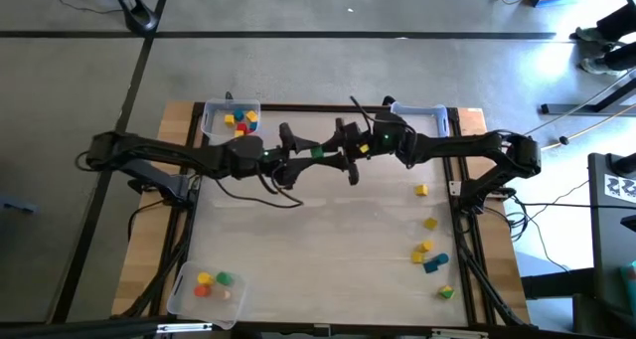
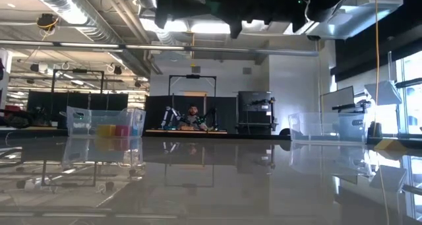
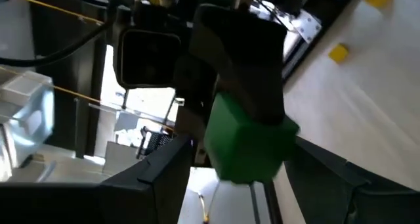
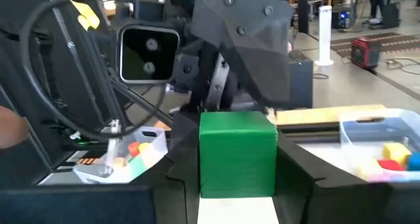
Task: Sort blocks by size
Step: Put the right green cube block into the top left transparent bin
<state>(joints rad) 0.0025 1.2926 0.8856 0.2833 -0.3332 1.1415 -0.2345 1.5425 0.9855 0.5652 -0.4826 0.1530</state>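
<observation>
Item: green block point(image 1: 318, 152), one of the blocks, located mid-table above the surface, clamped between the fingers point(image 4: 298, 175) of the right gripper point(image 1: 340, 157), which press on two opposite faces. Left gripper point(image 1: 298, 162): fingers point(image 3: 157, 178) spread wide, flanking the same block from the opposite direction; contact cannot be told. Remaining stock: loose yellow and blue blocks point(image 1: 429, 254) well apart from both sets of fingers, in front of the right gripper's arm; others in clear trays point(image 1: 214, 120) behind and in front of the left gripper's arm.
</observation>
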